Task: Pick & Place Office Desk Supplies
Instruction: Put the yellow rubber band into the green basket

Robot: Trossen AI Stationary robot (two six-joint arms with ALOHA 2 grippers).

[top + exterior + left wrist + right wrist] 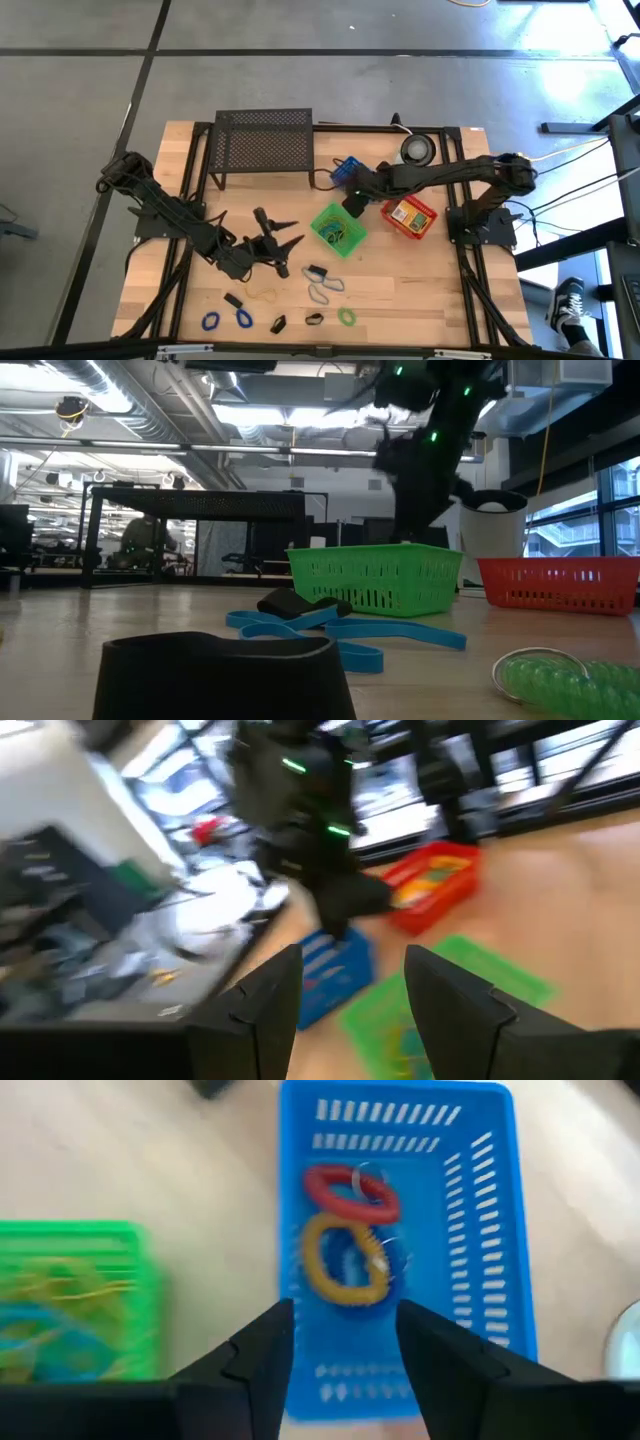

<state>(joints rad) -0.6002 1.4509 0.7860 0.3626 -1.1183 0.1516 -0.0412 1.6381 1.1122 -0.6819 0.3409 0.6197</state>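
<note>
The wooden table (420, 280) holds a black mesh rack (264, 140) at the back and three small baskets in a cluster: blue (347, 170), green (338, 228) and red (409, 215).

The right gripper (335, 1342) hangs directly over the blue basket (400, 1230), its fingers spread apart with nothing between them. Straight below, a red coil loop (350, 1190) and a yellow coil loop (343, 1262) lie inside that basket, touching each other, the yellow one nearer the fingers.

The left gripper (283, 243) sits well above the table's middle, also spread and empty, pointing towards the green basket. It is much the nearer arm to what remains loose along the front edge: two blue loops (226, 319), a green loop (346, 316), grey loops (325, 288), a tan band (266, 295) and small black clips (233, 300).
</note>
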